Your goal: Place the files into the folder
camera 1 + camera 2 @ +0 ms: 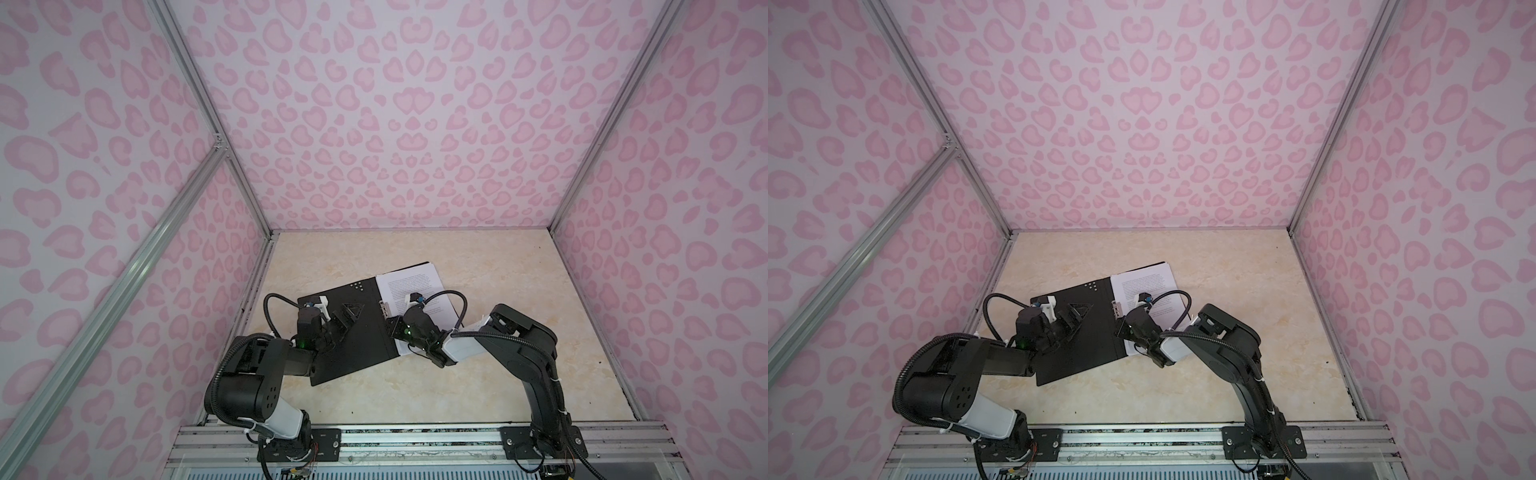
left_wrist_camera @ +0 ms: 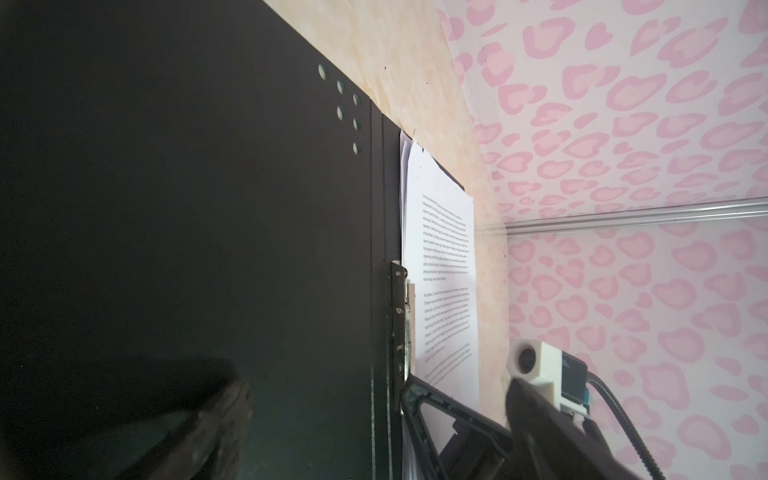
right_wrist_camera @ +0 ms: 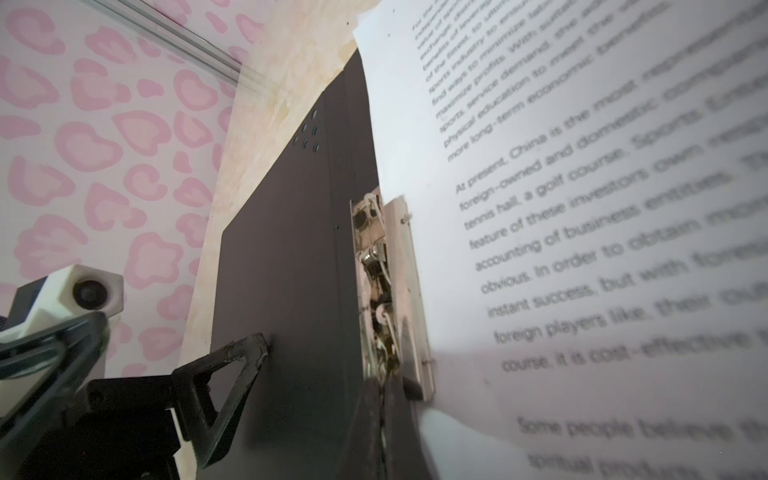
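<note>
The folder [image 1: 353, 340] [image 1: 1084, 345] lies open on the table, black inside up. The files [image 1: 411, 286] [image 1: 1144, 282], white sheets with black text, lie stacked on its right half beside the metal clip [image 1: 383, 309] [image 3: 388, 282] at the spine. My left gripper [image 1: 345, 319] [image 1: 1073, 320] [image 2: 374, 436] stands open just over the bare left half with nothing between its fingers. My right gripper [image 1: 390, 326] [image 1: 1120, 326] [image 3: 384, 399] is shut, with its tips against the near end of the clip. The frames do not show whether it pinches a part of the clip.
The beige marble table [image 1: 457, 374] is boxed in by pink patterned walls on three sides. An aluminium rail [image 1: 415, 440] carrying both arm bases runs along the front edge. The right arm's elbow [image 1: 523, 332] rises to the right of the files.
</note>
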Controlling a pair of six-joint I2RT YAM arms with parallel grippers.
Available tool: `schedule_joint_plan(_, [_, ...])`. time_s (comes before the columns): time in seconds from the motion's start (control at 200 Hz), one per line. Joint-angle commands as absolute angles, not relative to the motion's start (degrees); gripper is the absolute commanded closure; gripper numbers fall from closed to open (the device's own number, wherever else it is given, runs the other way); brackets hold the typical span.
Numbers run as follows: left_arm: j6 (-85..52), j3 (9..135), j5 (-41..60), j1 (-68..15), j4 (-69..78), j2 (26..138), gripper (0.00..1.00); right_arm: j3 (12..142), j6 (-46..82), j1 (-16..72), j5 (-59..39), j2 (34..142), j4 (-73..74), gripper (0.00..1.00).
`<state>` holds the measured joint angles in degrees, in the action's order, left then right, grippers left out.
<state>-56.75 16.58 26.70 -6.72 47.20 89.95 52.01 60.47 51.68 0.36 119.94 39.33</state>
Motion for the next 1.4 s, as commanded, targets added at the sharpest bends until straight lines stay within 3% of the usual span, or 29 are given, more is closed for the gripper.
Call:
schedule_joint_plan(0.0, [-57.0,15.9,23.2,-6.9,31.2,91.4,0.02,49.7,61.9,51.9,-2.2,120.0,18.4,1.0])
schedule_joint_plan(0.35, [-57.2,16.0,24.4,-7.1,31.7,91.5,0.02,48.3,64.8,51.9,-9.6,117.9,29.1,0.97])
schedule_joint_plan(0.585, [-55.5,16.8,26.6,-7.9,31.9,89.8,0.02,48.1,62.4,50.9,-9.9,114.8,29.5,0.82])
schedule_joint_plan(0.63, [-54.6,17.3,27.3,-8.3,31.7,89.0,0.03,48.1,61.6,50.5,-10.5,113.5,30.0,0.74])
schedule_joint_plan(0.67, [-53.8,17.8,28.1,-8.6,31.4,88.1,0.03,48.5,60.8,50.1,-10.6,112.2,29.2,0.57])
schedule_joint_plan(0.685, [-53.6,18.0,28.4,-8.8,31.4,87.8,0.03,48.7,60.4,50.0,-10.6,111.6,28.9,0.42])
schedule_joint_plan(0.7, [-53.3,18.3,29.0,-8.9,31.6,87.4,0.03,48.9,60.0,50.0,-10.5,111.0,28.2,0.11])
schedule_joint_plan(0.72, [-52.9,18.6,29.9,-9.0,31.6,87.0,0.03,49.2,59.4,49.9,-10.5,110.2,27.4,0.03])
schedule_joint_plan(0.855, [-50.6,19.4,34.2,-9.6,31.0,79.4,0.03,51.2,53.8,49.6,-9.2,103.3,19.8,0.03])
schedule_joint_plan(0.98, [-47.7,18.7,33.1,-9.9,24.7,64.5,0.03,54.5,45.3,49.2,-6.0,96.8,8.2,0.03])
schedule_joint_plan(1.09, [-45.0,19.6,18.5,-9.9,2.9,49.9,0.03,59.5,35.8,47.3,6.6,93.7,-10.7,0.03])
schedule_joint_plan(1.16, [-45.7,19.9,8.1,-9.9,-9.7,42.4,0.03,59.3,30.2,43.2,5.1,92.5,-17.2,0.03])
schedule_joint_plan(1.28, [-47.6,19.4,-2.3,-9.5,-23.2,33.5,0.03,48.6,26.1,35.6,1.2,84.9,-13.0,0.03])
schedule_joint_plan(1.395, [-47.6,19.3,-6.1,-9.0,-26.9,32.6,0.03,41.2,26.8,28.8,-4.8,81.0,-6.8,0.03])
